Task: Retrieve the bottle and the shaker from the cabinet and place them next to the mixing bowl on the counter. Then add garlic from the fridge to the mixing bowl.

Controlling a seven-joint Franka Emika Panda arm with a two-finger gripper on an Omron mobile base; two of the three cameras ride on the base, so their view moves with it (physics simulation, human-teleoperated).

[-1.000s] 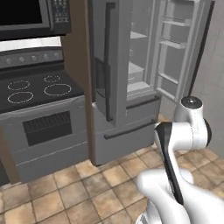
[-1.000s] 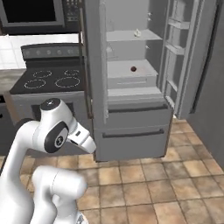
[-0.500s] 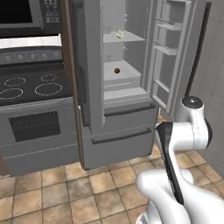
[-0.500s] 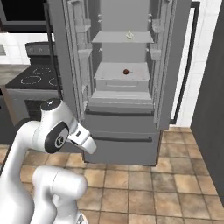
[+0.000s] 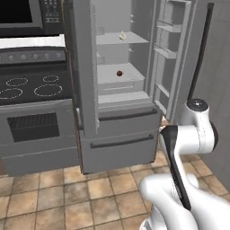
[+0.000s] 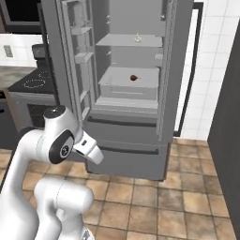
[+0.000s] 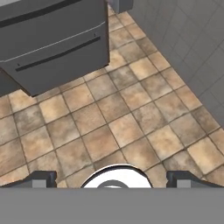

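Observation:
The fridge (image 5: 117, 139) (image 6: 126, 154) stands straight ahead with both upper doors swung open. A small pale garlic bulb (image 5: 121, 36) (image 6: 137, 37) sits on its upper shelf, and a small dark red item (image 5: 119, 73) (image 6: 133, 78) on the shelf below. My arm is folded low in front of the fridge. The gripper (image 7: 112, 179) points down at the tiled floor, open, with nothing between its fingertips (image 7: 41, 178). A strip of grey counter (image 6: 14, 74) shows at far left. The bottle, shaker, cabinet and mixing bowl are out of view.
A black stovetop over an oven (image 5: 31, 87) stands left of the fridge, with a microwave (image 5: 18, 13) above. The left fridge door (image 5: 85, 67) and the binned right door (image 5: 173, 54) jut toward me. A tiled wall (image 6: 211, 70) and a dark panel (image 6: 227, 140) stand at right.
The whole picture has shifted: the base has driven, bringing the open fridge from the side to straight ahead and closer. The arm keeps its folded pose and the gripper stays open.

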